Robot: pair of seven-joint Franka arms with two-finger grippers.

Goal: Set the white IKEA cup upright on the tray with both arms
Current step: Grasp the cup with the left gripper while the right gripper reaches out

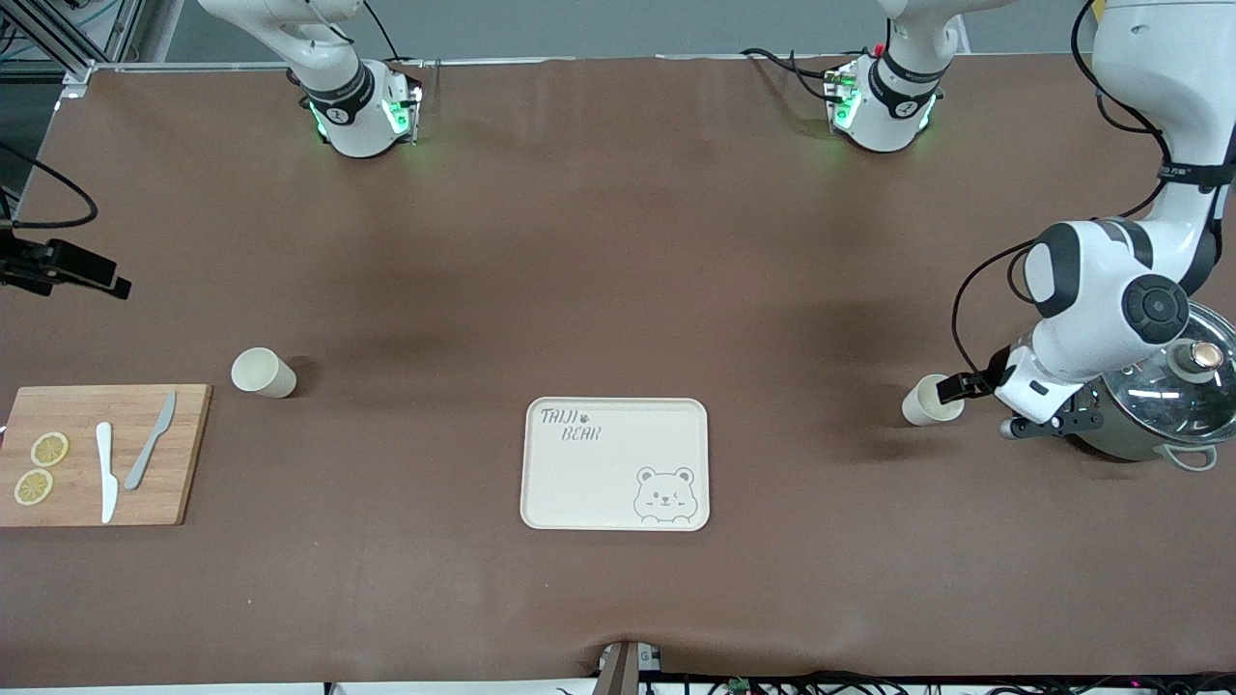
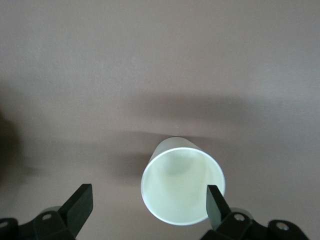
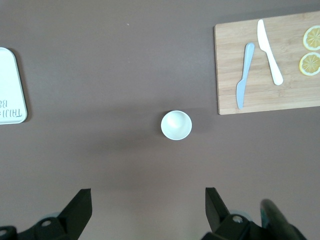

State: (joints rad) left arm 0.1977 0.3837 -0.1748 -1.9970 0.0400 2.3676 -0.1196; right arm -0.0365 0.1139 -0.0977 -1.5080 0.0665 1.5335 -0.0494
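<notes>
The left gripper [image 1: 966, 386] is hovering low beside the cup at the left arm's end of the table [image 1: 618, 241], its fingers [image 2: 216, 202] spread wide with nothing between them; in the left wrist view one fingertip is overlapping the rim of that white cup [image 2: 183, 187], whether touching it cannot be told. The cup [image 1: 932, 400] is standing upright on the table, mouth up, its long axis vertical, well apart from the tray [image 1: 615, 464], which is lying empty near the middle. A second white cup [image 1: 263, 373] is standing upright (also mouth up) beside the wooden cutting board [image 1: 183, 454] toward the right arm's end; the right gripper [image 3: 148, 212] is waiting high over it, fingers apart and empty. Judged risk: if the left gripper is closing off-centre, one finger could strike the rim first and tip or push the light cup. A glass-lidded pot [image 1: 1159, 405] just beside the wrist could also be bumped during the lift.
</notes>
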